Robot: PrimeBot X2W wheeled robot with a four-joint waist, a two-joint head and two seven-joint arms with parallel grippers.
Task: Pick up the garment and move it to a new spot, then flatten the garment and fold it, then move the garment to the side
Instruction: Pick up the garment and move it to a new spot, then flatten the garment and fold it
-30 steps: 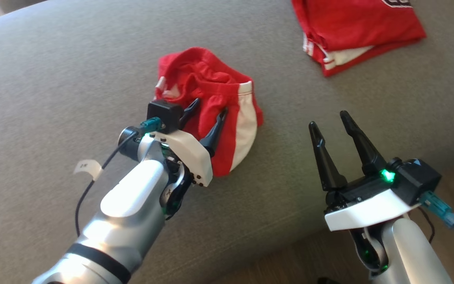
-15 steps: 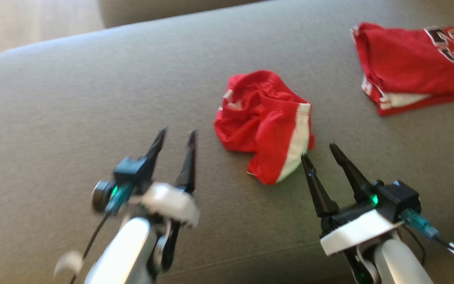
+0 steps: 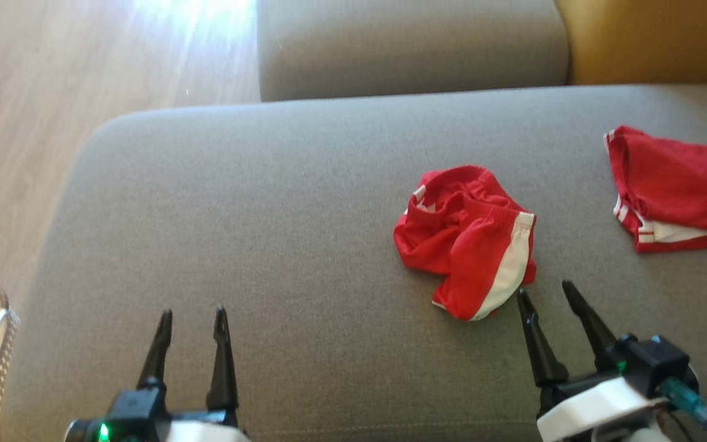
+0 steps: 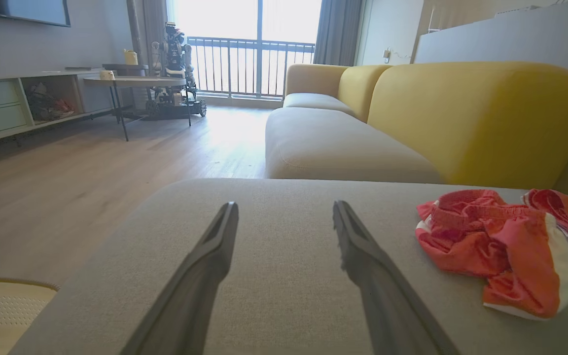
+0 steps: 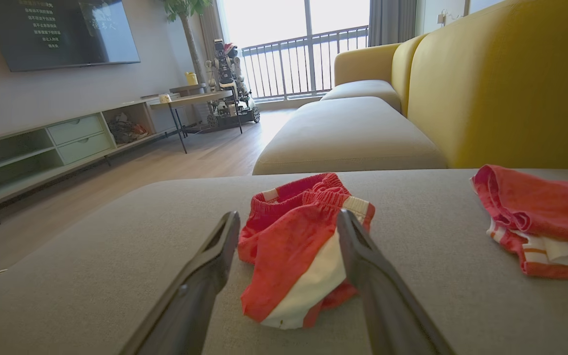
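The crumpled red garment (image 3: 467, 242) lies on the grey cushion (image 3: 255, 202) at eleven o'clock, just beyond my right claw (image 3: 544, 288), its white stripe (image 3: 510, 264) running toward me. From my left claw (image 3: 194, 311) it sits well off at two o'clock; both claws gape empty.

garment (image 3: 467, 239): red shorts w/ white stripe | crumpled heap | on grey cushion (image 3: 267, 215)
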